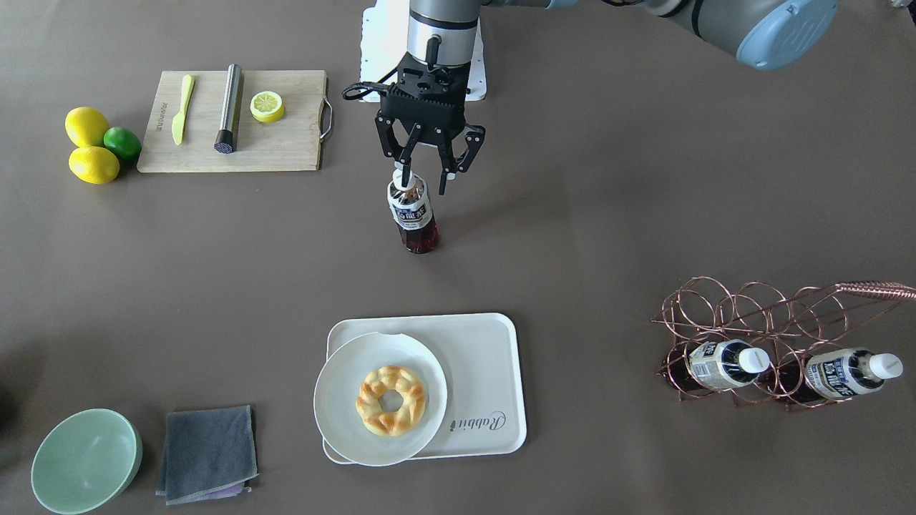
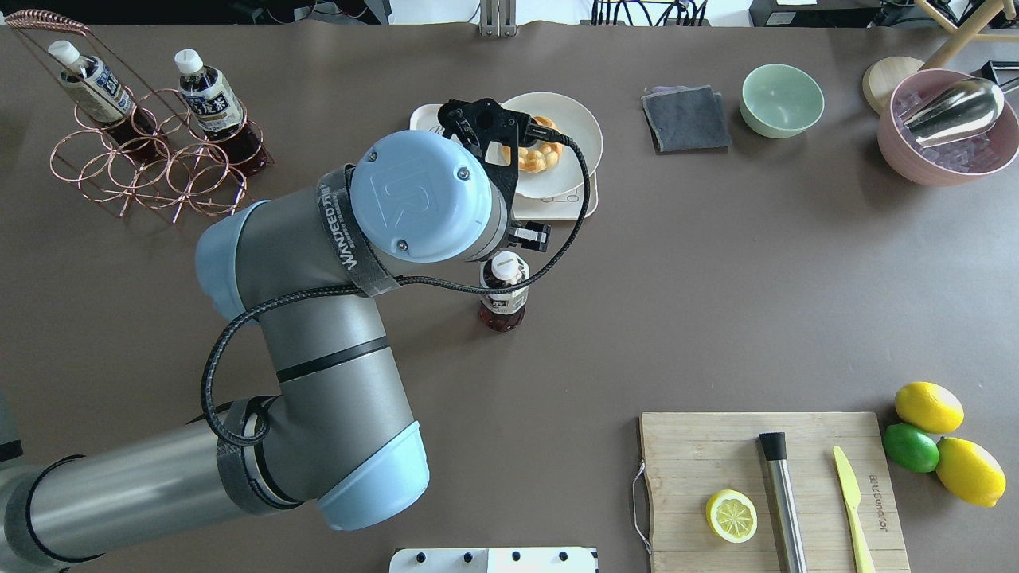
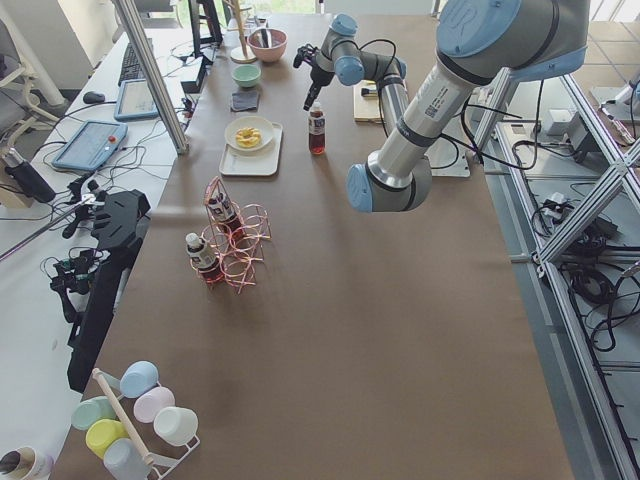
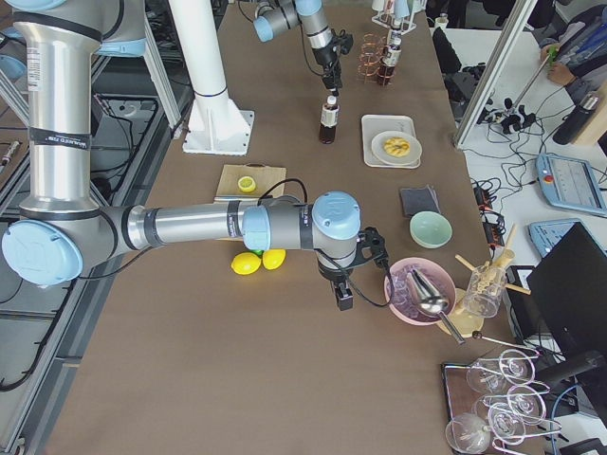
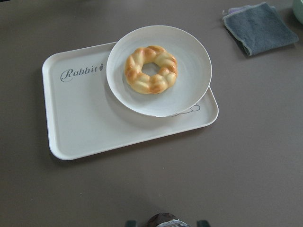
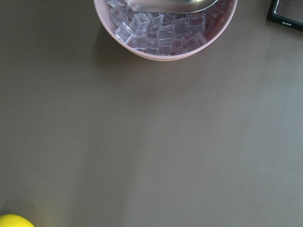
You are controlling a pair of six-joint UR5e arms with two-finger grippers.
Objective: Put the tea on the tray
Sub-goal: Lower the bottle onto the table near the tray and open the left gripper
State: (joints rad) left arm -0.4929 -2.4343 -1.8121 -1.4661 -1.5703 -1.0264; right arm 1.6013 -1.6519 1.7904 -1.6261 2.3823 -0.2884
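Exterior front-facing view: the left gripper [image 1: 426,175] is hanging with jaws about half open about the white cap of the small clear plastic bottle of reddish-brown tea [image 1: 413,218], clamping nothing. The bottle is standing upright on the brown table [image 1: 644,214], well apart from the cream-white rectangular tray [image 1: 486,357]. Whether the right gripper's [image 4: 342,296] jaws are apart or together is not discernible.

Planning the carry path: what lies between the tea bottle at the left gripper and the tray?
Nothing: in the front-facing view, only bare table separates the tea bottle and the tray.
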